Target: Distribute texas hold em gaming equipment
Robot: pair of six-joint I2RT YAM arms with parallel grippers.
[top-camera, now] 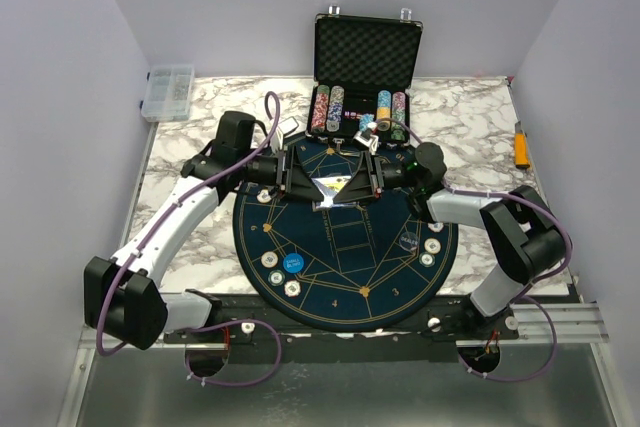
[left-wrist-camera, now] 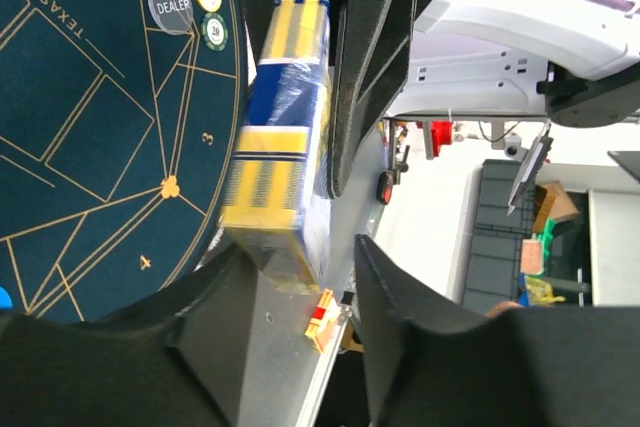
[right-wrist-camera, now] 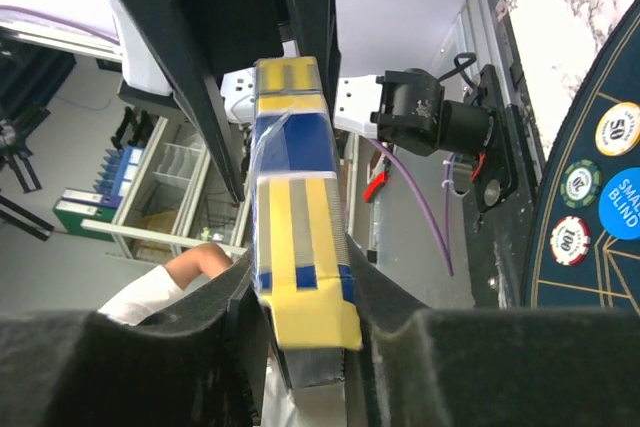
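Over the far middle of the round mat (top-camera: 345, 267), in the top view, your two claws meet nose to nose with the wrapped card deck (top-camera: 336, 190) bridged between them, seemingly lifted off the felt. If you let the right claw (top-camera: 363, 185) go too soon, the deck probably drops onto the mat. The film looks slick, and the left claw (top-camera: 316, 186) has no firm hold.

From the left wrist, the left claw (left-wrist-camera: 300, 259) stands part-way apart around the deck's (left-wrist-camera: 280, 137) end. One finger touches it and daylight shows at the other, so nothing is gripped. The dealer button (left-wrist-camera: 172, 5) lies on the mat, well apart.

From the right wrist, the right claw (right-wrist-camera: 300, 275) is clamped onto the deck (right-wrist-camera: 296, 217), both fingers against its sides.
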